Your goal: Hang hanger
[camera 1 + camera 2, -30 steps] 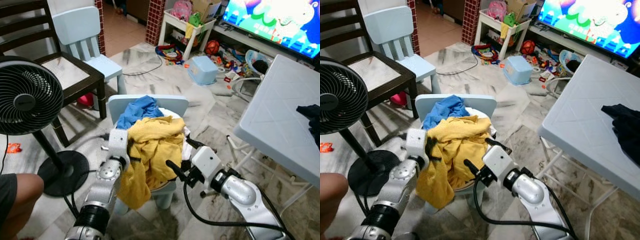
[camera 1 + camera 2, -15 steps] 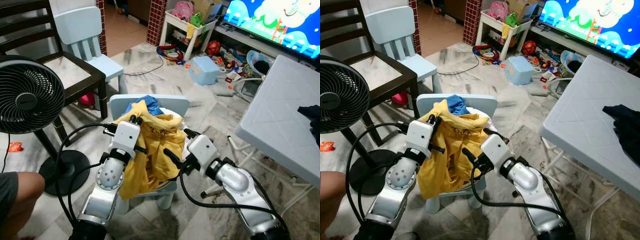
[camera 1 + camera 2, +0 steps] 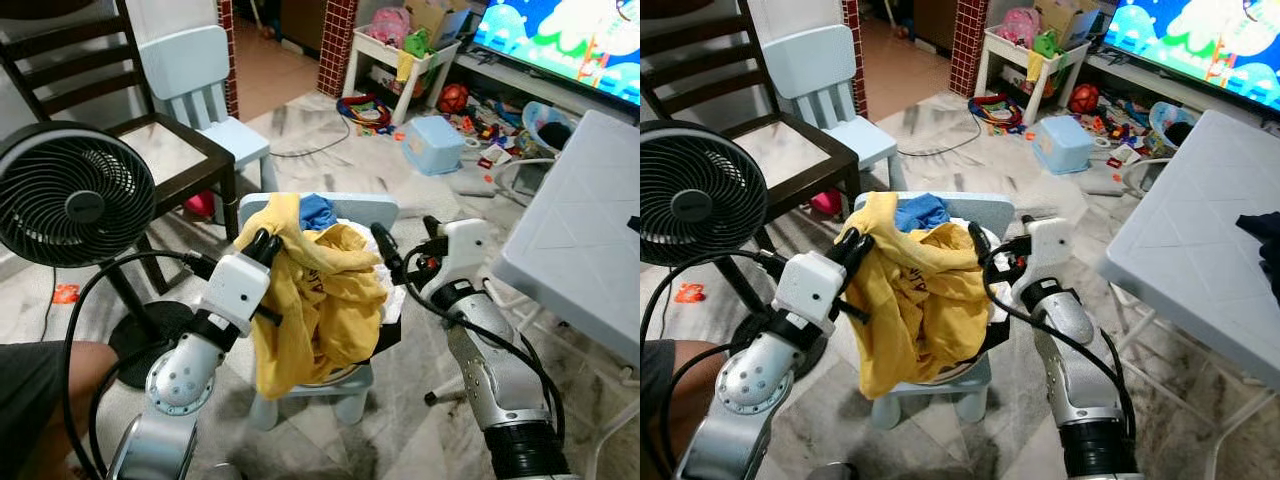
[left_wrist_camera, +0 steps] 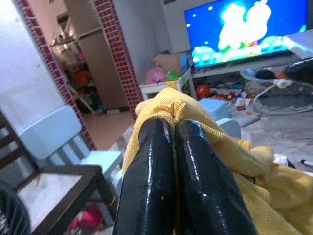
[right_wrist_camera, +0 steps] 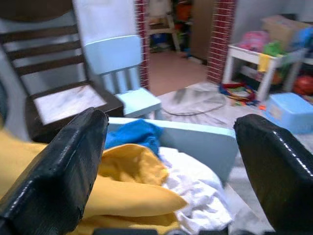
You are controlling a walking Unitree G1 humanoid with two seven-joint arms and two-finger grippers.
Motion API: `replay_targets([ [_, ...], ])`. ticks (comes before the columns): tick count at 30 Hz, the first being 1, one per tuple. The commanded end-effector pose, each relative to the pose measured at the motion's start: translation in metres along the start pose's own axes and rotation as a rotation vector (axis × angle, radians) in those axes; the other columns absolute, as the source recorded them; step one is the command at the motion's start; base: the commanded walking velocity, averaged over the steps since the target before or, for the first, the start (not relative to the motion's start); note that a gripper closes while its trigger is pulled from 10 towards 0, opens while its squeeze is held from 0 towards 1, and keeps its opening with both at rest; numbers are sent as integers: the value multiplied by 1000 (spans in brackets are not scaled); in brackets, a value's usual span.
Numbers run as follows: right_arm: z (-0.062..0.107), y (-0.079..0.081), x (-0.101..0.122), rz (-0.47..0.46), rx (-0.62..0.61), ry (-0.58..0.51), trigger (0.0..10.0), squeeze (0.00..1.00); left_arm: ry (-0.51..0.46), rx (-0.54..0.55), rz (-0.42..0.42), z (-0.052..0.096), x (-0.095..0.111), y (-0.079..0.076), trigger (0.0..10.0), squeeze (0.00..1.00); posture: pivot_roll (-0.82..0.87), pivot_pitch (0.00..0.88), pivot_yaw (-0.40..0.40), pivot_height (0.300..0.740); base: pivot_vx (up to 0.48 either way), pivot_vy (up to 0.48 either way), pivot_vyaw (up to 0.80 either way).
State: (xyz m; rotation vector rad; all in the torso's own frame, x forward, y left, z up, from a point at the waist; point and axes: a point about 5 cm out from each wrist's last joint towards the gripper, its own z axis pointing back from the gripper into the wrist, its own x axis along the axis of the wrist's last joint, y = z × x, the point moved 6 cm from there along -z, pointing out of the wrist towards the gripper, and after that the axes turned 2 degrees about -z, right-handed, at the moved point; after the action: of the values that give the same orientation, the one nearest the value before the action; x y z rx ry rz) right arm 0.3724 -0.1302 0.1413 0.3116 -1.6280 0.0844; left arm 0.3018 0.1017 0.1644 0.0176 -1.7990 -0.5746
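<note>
The left gripper [image 3: 264, 243] had its two black fingers [image 4: 166, 181] pinched tight on a raised fold of the yellow cloth garment [image 3: 320, 300], bearing faint unreadable lettering, heaped with blue cloth [image 3: 316, 211] on the pale blue child's chair [image 3: 318, 205], while the right gripper [image 3: 385, 250] hovered wide open, holding nothing, just beside the heap.

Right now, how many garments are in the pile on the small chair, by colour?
Yellow garment: 1, held up by the left gripper
Blue garment: 1
White garment: 1
Black garment: 1
Total: 4 visible; anything buried underneath cannot be told.
</note>
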Motion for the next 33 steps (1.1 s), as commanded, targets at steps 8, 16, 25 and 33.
replay_targets([
  [8,20,-34,4,-59,-183,-34,10000,0,76,169,25,4,-13,26,3725,0,143,0,-45,740,0,0,0],
  [16,29,-43,16,-28,-207,-68,10000,20,106,170,79,5,-21,21,7294,0,116,13,-37,740,0,0,0],
  [25,21,-39,19,-6,-175,-55,10000,0,83,207,129,-10,-14,34,10000,0,120,44,-76,740,0,0,0],
  [33,20,-35,14,11,-161,-31,10000,0,85,169,149,-10,-12,29,10000,0,123,57,-82,740,0,0,-520],
])
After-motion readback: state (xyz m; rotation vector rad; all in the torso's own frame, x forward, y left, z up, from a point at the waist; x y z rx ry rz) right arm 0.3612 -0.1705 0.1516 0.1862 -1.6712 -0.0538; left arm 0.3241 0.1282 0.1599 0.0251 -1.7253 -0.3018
